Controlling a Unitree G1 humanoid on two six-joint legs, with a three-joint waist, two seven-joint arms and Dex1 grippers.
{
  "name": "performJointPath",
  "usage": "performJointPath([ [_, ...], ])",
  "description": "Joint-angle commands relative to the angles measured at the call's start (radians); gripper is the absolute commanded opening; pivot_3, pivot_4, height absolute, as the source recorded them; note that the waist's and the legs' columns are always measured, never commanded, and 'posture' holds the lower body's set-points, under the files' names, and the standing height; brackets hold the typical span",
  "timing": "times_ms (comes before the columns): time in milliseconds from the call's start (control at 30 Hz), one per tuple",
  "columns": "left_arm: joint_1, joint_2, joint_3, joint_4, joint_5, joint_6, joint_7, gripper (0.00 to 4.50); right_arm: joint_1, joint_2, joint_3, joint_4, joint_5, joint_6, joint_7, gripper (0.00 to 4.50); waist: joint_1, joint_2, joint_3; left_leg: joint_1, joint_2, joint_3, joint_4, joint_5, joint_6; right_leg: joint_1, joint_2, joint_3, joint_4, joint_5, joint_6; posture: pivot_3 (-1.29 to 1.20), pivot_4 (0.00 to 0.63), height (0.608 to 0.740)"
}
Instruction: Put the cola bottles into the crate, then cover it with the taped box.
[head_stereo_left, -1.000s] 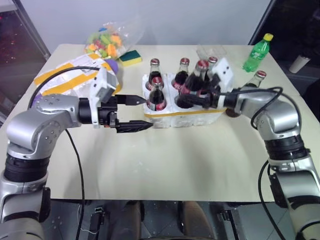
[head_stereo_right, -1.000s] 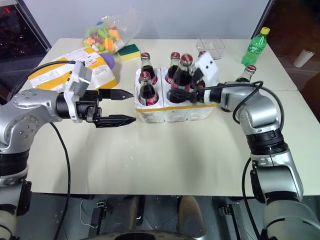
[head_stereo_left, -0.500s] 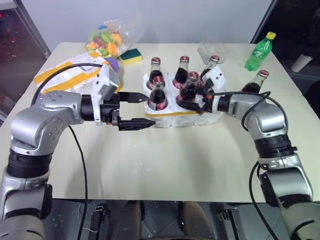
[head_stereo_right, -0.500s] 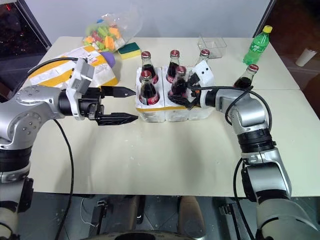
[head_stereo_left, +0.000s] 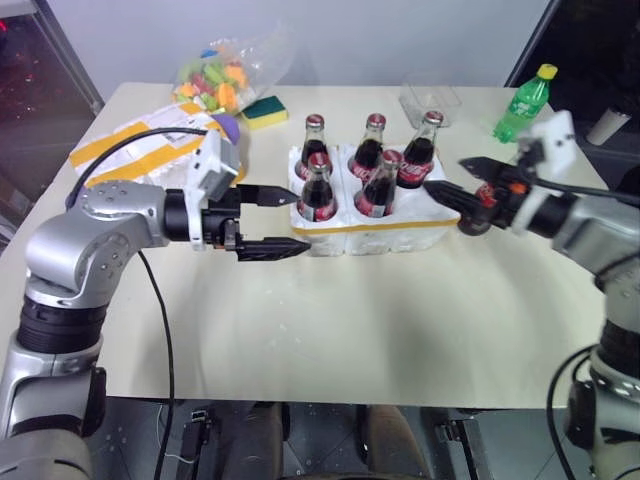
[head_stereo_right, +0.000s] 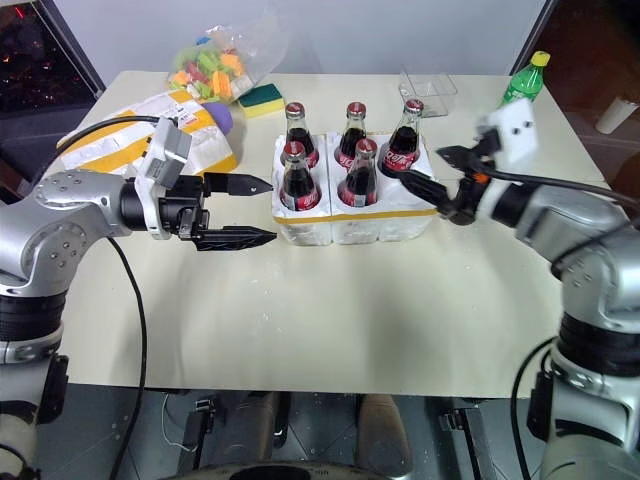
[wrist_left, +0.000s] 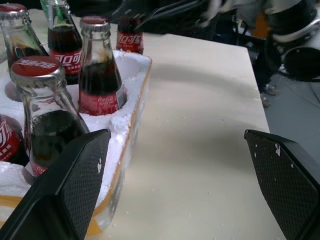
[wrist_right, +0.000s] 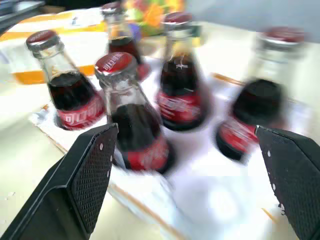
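The white foam crate with a yellow tape strip stands mid-table. Several cola bottles with red caps stand upright in its wells; the right wrist view shows them close. My left gripper is open, level, just left of the crate's left end, touching nothing. My right gripper is open and empty at the crate's right end, its lower finger over the front right well. The taped box, with yellow bands and a label, lies at the back left behind my left arm.
A green plastic bottle stands at the back right. A clear plastic tub, a yellow-green sponge and a bag of colourful pieces sit along the table's far edge. Bare tabletop lies in front of the crate.
My right gripper let go of the bottle it set in the front middle well, opened, and drew back to the right. The left arm stayed put.
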Motion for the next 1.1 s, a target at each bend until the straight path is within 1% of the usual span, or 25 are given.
performJointPath([
  [33,-0.019,-0.008,0.007,-0.006,0.0,-0.022,-0.002,4.5,0.078,-0.034,-0.084,-0.023,-0.039,-0.017,-0.052,4.47,0.0,0.0,0.0,0.0,0.0,0.0,0.0,0.0,0.0,0.0,0.0,0.0,0.0,0.0,0.0,0.0,0.15,0.739],
  [167,-0.029,-0.022,-0.003,-0.003,0.002,-0.024,-0.006,4.5,0.124,-0.039,-0.066,0.03,-0.09,-0.085,-0.079,4.47,-0.008,0.001,0.0,0.0,0.0,0.001,0.001,0.0,0.0,0.0,0.0,0.001,0.0,0.0,-0.001,0.0,0.15,0.739],
  [300,-0.045,-0.035,-0.003,-0.001,0.001,-0.02,-0.001,4.5,0.116,-0.027,-0.02,0.14,-0.153,-0.195,-0.089,4.47,-0.005,0.001,0.0,0.001,0.0,0.001,0.001,0.0,0.0,0.0,0.0,0.001,0.0,0.0,0.0,0.0,0.15,0.739],
  [500,-0.047,-0.031,0.005,-0.009,0.001,-0.013,0.006,4.5,-0.001,0.005,0.061,0.367,-0.223,-0.338,-0.103,4.47,-0.008,0.001,0.0,0.001,0.0,0.001,0.0,0.0,0.0,0.0,0.0,0.001,0.0,0.0,0.0,0.0,0.15,0.739],
  [600,-0.045,-0.025,0.02,-0.02,-0.01,0.0,0.017,4.5,-0.055,0.008,0.081,0.482,-0.255,-0.4,-0.103,4.47,-0.006,0.001,0.0,0.0,0.0,0.001,0.0,0.0,0.0,0.0,0.0,0.001,0.0,0.0,0.0,0.0,0.15,0.739],
  [767,-0.023,-0.013,0.037,-0.041,-0.017,0.008,0.035,4.5,-0.141,0.033,0.096,0.616,-0.252,-0.468,-0.073,4.47,-0.005,0.001,0.0,0.0,0.0,0.001,0.0,0.0,0.0,0.0,0.0,0.001,0.0,0.0,0.0,0.0,0.15,0.739],
  [867,-0.017,-0.011,0.04,-0.046,-0.019,0.007,0.044,4.5,-0.197,0.046,0.118,0.713,-0.276,-0.513,-0.061,4.47,-0.008,0.001,0.0,0.0,0.0,0.001,0.0,0.0,0.0,0.0,0.0,0.001,0.0,0.0,0.0,0.0,0.15,0.739],
  [900,-0.017,-0.011,0.041,-0.047,-0.02,0.008,0.047,4.5,-0.212,0.049,0.123,0.742,-0.281,-0.525,-0.057,4.23,-0.008,0.001,0.0,0.0,0.0,0.001,0.0,0.0,0.0,0.0,0.0,0.001,0.0,0.0,0.0,0.0,0.15,0.739],
  [967,-0.016,-0.011,0.042,-0.049,-0.023,0.007,0.054,4.5,-0.233,0.054,0.131,0.782,-0.286,-0.547,-0.046,3.61,-0.008,0.001,0.0,0.0,0.0,0.001,0.0,0.0,0.0,0.0,0.0,0.001,0.0,0.0,0.0,0.0,0.15,0.739],
  [1033,-0.015,-0.012,0.044,-0.05,-0.024,0.007,0.058,4.5,-0.242,0.056,0.139,0.794,-0.289,-0.562,-0.035,2.66,-0.007,0.001,0.0,0.0,0.0,0.001,0.0,0.0,0.0,0.0,0.0,0.001,0.0,0.0,0.0,0.0,0.15,0.739],
  [1100,-0.014,-0.013,0.045,-0.051,-0.025,0.007,0.062,4.5,-0.244,0.053,0.138,0.778,-0.284,-0.559,-0.031,2.61,-0.006,0.001,0.0,0.0,0.0,0.001,0.0,0.0,0.0,0.0,0.0,0.001,0.0,0.0,0.0,0.0,0.15,0.739],
])
